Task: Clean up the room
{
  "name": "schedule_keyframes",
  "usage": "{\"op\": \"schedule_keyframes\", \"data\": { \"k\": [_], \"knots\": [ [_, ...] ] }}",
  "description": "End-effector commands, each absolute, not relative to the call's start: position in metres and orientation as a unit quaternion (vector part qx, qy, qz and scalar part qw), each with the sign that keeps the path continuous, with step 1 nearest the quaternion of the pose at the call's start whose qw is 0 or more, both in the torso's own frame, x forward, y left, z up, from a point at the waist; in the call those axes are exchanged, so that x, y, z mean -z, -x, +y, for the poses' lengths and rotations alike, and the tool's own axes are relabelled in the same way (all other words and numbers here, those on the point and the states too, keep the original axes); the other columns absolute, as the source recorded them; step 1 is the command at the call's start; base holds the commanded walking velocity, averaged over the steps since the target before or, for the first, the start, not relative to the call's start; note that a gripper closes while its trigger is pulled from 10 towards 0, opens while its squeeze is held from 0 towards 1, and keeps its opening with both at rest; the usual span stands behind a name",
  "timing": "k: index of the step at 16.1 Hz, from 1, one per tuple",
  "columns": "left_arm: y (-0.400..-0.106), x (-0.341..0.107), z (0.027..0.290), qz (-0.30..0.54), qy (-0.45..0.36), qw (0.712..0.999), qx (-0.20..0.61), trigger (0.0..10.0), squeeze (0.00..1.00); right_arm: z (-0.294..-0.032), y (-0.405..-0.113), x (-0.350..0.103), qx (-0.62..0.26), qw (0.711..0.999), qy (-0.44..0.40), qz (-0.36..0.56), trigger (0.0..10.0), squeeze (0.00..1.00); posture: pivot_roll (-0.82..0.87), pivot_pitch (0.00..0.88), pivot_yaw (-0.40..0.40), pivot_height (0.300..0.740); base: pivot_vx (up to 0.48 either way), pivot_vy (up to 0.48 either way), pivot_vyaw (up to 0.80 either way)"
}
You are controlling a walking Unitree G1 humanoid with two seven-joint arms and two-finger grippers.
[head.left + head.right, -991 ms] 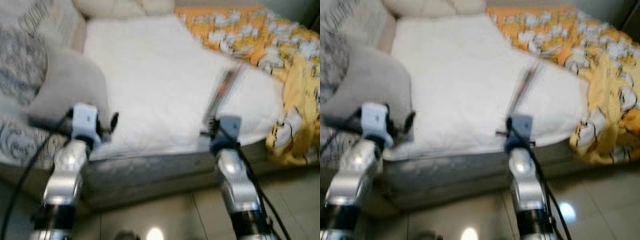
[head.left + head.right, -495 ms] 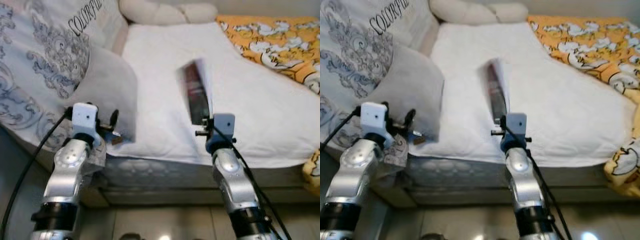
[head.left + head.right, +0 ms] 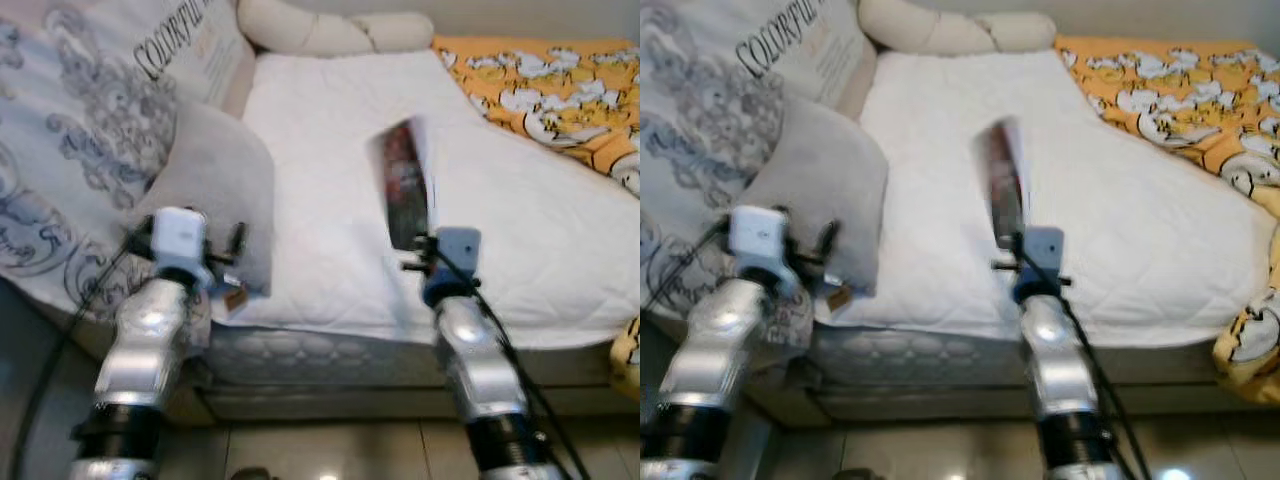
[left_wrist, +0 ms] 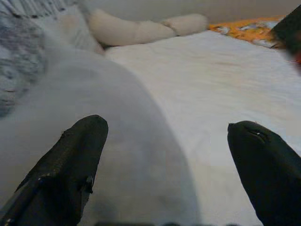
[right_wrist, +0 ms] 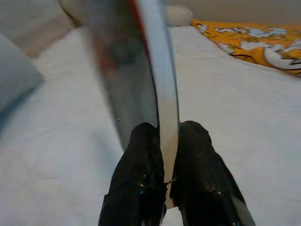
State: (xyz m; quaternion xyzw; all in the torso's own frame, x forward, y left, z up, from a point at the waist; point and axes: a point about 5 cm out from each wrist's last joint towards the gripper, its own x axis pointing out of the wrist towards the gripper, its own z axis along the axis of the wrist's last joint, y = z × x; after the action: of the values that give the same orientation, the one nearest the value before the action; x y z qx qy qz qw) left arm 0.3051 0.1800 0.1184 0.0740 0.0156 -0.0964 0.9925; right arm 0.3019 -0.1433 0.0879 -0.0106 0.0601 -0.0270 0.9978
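Note:
My right gripper [image 3: 418, 243] is shut on the lower edge of a thin book [image 3: 404, 184] with a dark red cover, holding it upright over the front of the white mattress [image 3: 320, 120]. In the right wrist view both fingers [image 5: 141, 155] pinch the book [image 5: 150, 66] by its white page edge. My left gripper [image 3: 236, 247] is open beside a grey pillow [image 3: 215, 180] at the bed's left front corner. The left wrist view shows its two fingertips [image 4: 82, 141] wide apart, with the pillow [image 4: 94, 117] just ahead of them.
A patterned white and grey duvet [image 3: 70, 130] is heaped on the left of the bed. A cream bolster [image 3: 330, 30] lies at the head, and an orange printed blanket [image 3: 560, 90] covers the right side. Tiled floor [image 3: 330, 450] lies below the bed's front edge.
The camera has swung left along the bed, so the orange blanket has slid to the right edge of the picture. The book stays clamped in my right gripper. The left gripper stays open.

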Motion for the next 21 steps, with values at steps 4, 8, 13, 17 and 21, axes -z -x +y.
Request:
{"op": "schedule_keyframes", "data": {
  "k": [4,8,13,17,21],
  "knots": [
    [-0.3072,-0.1195,0.1831,0.019,-0.057,0.994,0.091,10.0,0.0,-0.1366,-0.3095,-0.1011,0.022,0.999,-0.001,0.032,10.0,0.0,0.11,0.0,-0.018,0.74,0.32,0.0,0.0],
    [-0.3053,-0.115,0.1797,0.027,-0.052,0.993,0.101,10.0,0.0,-0.1375,-0.308,-0.0994,0.022,0.999,0.001,0.035,10.0,0.0,0.11,0.0,-0.016,0.74,0.326,0.0,0.0],
    [-0.3066,-0.1167,0.1783,0.024,-0.053,0.993,0.106,10.0,0.0,-0.136,-0.3102,-0.1005,0.019,0.999,0.001,0.035,10.0,0.0,0.11,0.0,-0.017,0.74,0.328,0.0,0.0],
    [-0.3069,-0.117,0.1779,0.023,-0.054,0.992,0.108,10.0,0.0,-0.1352,-0.311,-0.101,0.014,0.999,0.009,0.035,10.0,0.0,0.11,0.0,-0.021,0.74,0.326,0.0,0.0],
    [-0.3069,-0.117,0.1779,0.024,-0.055,0.992,0.11,10.0,0.0,-0.1325,-0.3116,-0.1006,-0.001,0.999,0.015,0.037,10.0,0.0,0.11,0.0,-0.017,0.74,0.327,0.0,0.2]
  ]
}}
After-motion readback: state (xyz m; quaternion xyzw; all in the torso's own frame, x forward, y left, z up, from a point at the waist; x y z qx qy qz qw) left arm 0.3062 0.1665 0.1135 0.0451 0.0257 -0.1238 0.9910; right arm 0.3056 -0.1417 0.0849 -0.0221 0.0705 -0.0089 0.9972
